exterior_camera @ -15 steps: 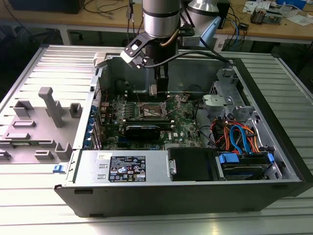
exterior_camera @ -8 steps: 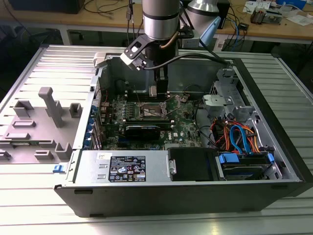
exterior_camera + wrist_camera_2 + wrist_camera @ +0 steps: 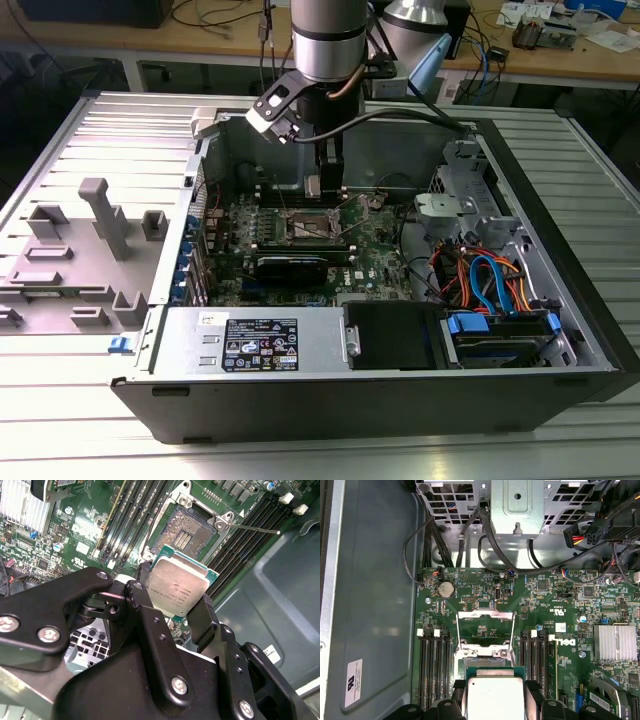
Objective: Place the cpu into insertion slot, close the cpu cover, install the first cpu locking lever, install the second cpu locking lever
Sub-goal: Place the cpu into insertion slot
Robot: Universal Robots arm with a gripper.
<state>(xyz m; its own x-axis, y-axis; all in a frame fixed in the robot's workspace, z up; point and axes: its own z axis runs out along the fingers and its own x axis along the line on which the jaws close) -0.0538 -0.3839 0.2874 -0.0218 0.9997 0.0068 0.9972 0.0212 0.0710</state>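
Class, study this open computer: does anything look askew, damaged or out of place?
Nothing looks damaged or spilled. The gripper holds the cpu by its edges, square to the open insertion slot, not yet seated. The cpu cover is swung open and a locking lever sticks out unhooked, which suits an unfinished install.

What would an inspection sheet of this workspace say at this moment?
Surface: ribbed metal table, with an open PC case lying on it.
Job's things: cpu held near, not in, the open slot; cover raised.
Clutter: grey plastic fixtures on the table, at the exterior view's left.
Gripper: fingers shut on the cpu's edges.
Cables: orange and blue bundle in the case; black cables beside the board.
Surroundings: wooden bench behind, with loose wires.
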